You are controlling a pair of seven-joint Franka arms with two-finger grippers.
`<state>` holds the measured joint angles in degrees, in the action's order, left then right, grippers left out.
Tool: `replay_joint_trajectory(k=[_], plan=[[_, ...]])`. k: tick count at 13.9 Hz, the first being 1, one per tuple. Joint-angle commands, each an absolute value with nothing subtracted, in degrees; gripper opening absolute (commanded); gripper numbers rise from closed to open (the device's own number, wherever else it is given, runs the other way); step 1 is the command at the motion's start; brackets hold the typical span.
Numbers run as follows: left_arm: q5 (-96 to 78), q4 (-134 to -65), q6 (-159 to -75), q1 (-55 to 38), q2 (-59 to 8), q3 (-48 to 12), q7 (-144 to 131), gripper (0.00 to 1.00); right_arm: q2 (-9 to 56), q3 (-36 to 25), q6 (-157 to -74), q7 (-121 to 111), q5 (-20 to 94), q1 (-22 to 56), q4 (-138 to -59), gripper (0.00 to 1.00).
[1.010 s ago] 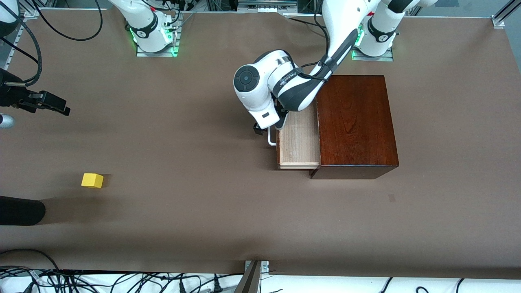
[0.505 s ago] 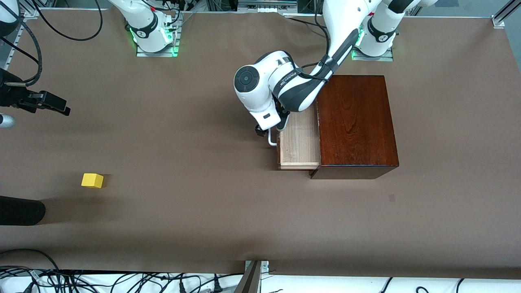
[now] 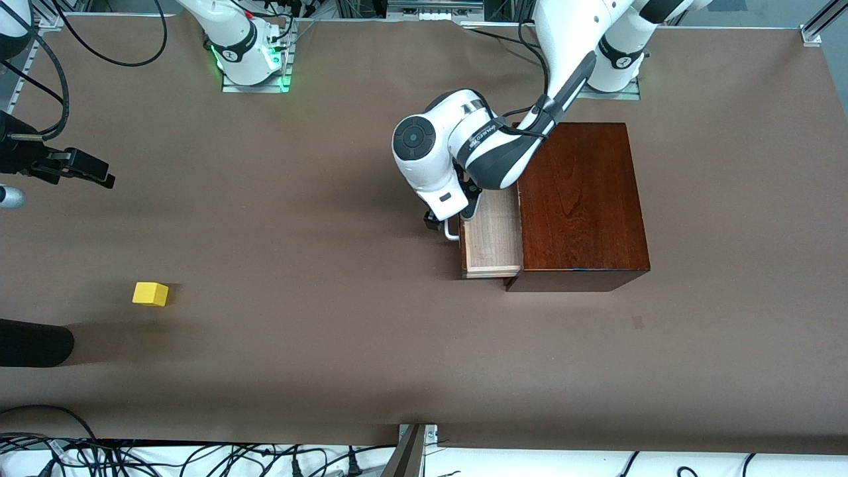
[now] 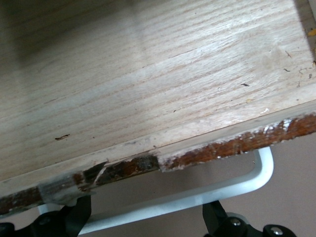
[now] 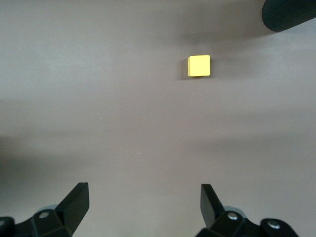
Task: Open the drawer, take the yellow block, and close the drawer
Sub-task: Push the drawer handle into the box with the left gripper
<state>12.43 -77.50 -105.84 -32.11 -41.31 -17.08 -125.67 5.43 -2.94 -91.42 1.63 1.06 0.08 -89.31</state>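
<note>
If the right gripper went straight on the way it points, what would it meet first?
Probably bare table: the right gripper, jaws open, points down at it, with the yellow block off its line, though depth is unclear.

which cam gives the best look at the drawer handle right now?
Left wrist view: the white bar handle fills the frame's edge, just off the drawer front, left gripper fingers straddling it. Front view shows only a sliver of it under the left arm. Right wrist view shows none.

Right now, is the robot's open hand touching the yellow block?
Apart. The right wrist view shows the right hand open above bare table, with the yellow block sitting clear of both fingers.
</note>
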Motion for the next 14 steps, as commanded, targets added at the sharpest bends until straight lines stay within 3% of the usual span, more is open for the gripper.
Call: replay_joint_trajectory(k=[1, 14], plan=[[14.1, -82.7, -104.8, -29.3, -36.0, -16.1, -125.8, 1.00, 4.5, -3.3, -92.0, 1.9, 1.5, 0.5, -90.3, 1.00], [14.4, -94.0, -104.8, -21.5, -29.2, -16.6, -122.3, 1.00, 4.7, -3.3, -92.1, 1.9, 1.3, 0.5, -90.3, 1.00]])
